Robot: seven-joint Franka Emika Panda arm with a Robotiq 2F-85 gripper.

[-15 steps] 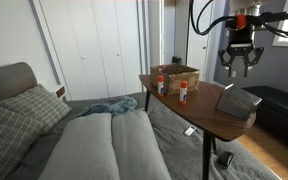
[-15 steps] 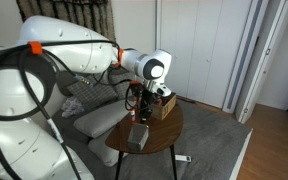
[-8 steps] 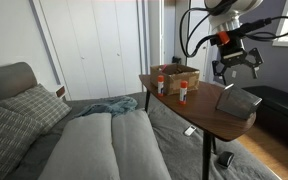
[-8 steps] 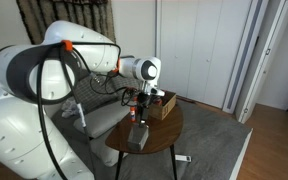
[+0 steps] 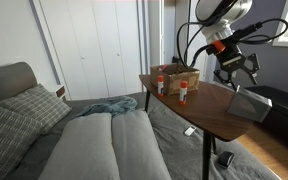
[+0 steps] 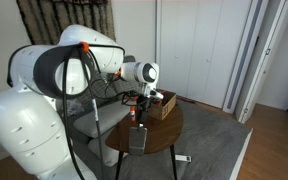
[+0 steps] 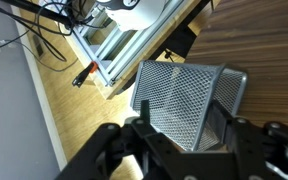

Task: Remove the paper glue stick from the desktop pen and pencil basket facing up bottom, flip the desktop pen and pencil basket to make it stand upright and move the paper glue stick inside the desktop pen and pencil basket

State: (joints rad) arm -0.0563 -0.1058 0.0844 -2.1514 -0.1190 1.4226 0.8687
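Note:
The desktop pen and pencil basket (image 5: 248, 104), a grey mesh box, sits tilted at the near end of the round wooden table (image 5: 196, 112); it also shows in an exterior view (image 6: 139, 139). My gripper (image 5: 240, 84) comes down onto its top end. In the wrist view the basket (image 7: 179, 95) fills the space between the jaws of my gripper (image 7: 184, 108), with one finger (image 7: 141, 108) at its left edge and the other against its right side. The paper glue stick (image 5: 183, 92), white with a red cap, stands upright on the table near the box, apart from the gripper.
A brown cardboard box (image 5: 180, 75) and a small red-topped container (image 5: 161, 85) stand at the table's far end. A grey sofa with cushions (image 5: 74, 140) lies beside the table. A dark bench (image 5: 282, 103) is behind the basket. Cables and a metal frame (image 7: 114, 50) lie on the wooden floor below.
The gripper has come down from above the table onto the basket, opened wide on the way and then narrowed around it. The basket has shifted and tilted a little.

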